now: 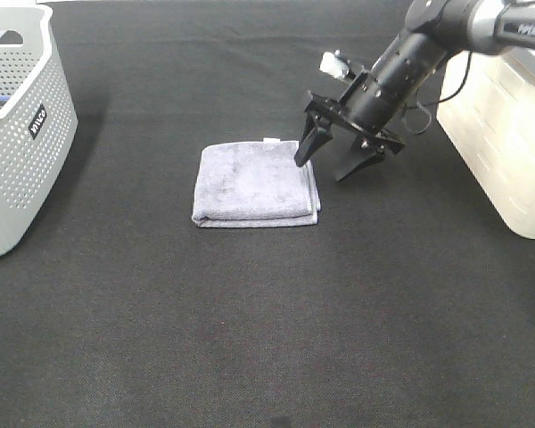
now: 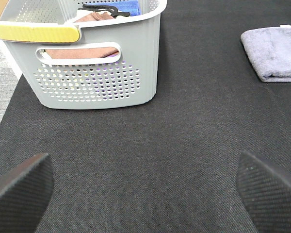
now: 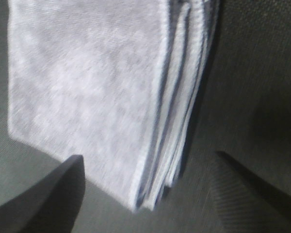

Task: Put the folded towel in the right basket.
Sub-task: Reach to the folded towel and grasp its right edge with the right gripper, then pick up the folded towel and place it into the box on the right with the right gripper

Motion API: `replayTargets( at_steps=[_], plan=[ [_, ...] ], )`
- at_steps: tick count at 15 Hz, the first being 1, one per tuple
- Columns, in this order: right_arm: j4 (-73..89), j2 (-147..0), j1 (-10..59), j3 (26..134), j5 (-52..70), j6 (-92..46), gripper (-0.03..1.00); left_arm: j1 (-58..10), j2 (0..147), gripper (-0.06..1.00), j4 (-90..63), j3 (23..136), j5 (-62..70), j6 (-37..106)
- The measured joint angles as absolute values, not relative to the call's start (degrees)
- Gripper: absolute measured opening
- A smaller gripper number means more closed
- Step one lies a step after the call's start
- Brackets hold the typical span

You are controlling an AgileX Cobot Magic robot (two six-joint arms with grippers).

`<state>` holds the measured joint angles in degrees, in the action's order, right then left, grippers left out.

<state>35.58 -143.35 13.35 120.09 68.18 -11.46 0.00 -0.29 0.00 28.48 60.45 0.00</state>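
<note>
A folded grey-lilac towel (image 1: 254, 183) lies flat on the black table mat in the middle. It also shows in the left wrist view (image 2: 276, 53) and close up in the right wrist view (image 3: 97, 92). My right gripper (image 1: 324, 163) is open, tilted down just above the towel's right edge, one finger over the towel and the other over the mat beside it. The right basket (image 1: 508, 134) is cream-white and stands at the right edge. My left gripper (image 2: 145, 187) is open and empty above bare mat; it is out of the exterior view.
A grey perforated basket (image 1: 18, 134) stands at the left edge; it also shows in the left wrist view (image 2: 94, 73), holding folded brown and blue cloths. Black mat (image 1: 267, 339) covers the table in front of the towel.
</note>
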Motion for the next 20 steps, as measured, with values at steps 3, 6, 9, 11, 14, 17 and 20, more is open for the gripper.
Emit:
replayTargets(
  at_steps=[3,6,9,11,14,17,20],
  plan=[
    [38.0,-145.3,13.3,120.1,66.1,-13.9,0.69,0.0,-0.3,0.97,0.0,28.5,60.4,0.0],
    [38.2,-146.2,13.3,120.1,63.9,-14.8,0.69,0.0,-0.3,0.97,0.0,28.5,60.4,0.0],
    [39.6,-147.3,13.3,120.1,63.5,-15.4,0.69,0.0,-0.3,0.97,0.0,28.5,60.4,0.0],
    [42.6,-148.3,13.3,120.6,63.5,-16.2,0.68,0.0,-0.3,0.97,0.0,28.5,60.4,0.0],
    [45.2,-148.9,13.3,120.6,63.5,-18.4,0.64,0.0,-0.3,0.97,0.0,28.5,60.4,0.0],
    [45.7,-149.7,13.5,120.6,62.1,-18.6,0.31,0.0,-0.3,0.97,0.0,28.5,60.4,0.0],
    [45.7,-149.8,13.8,120.6,62.1,-19.6,0.07,0.0,-0.3,0.97,0.0,28.5,60.4,0.0]
  ],
)
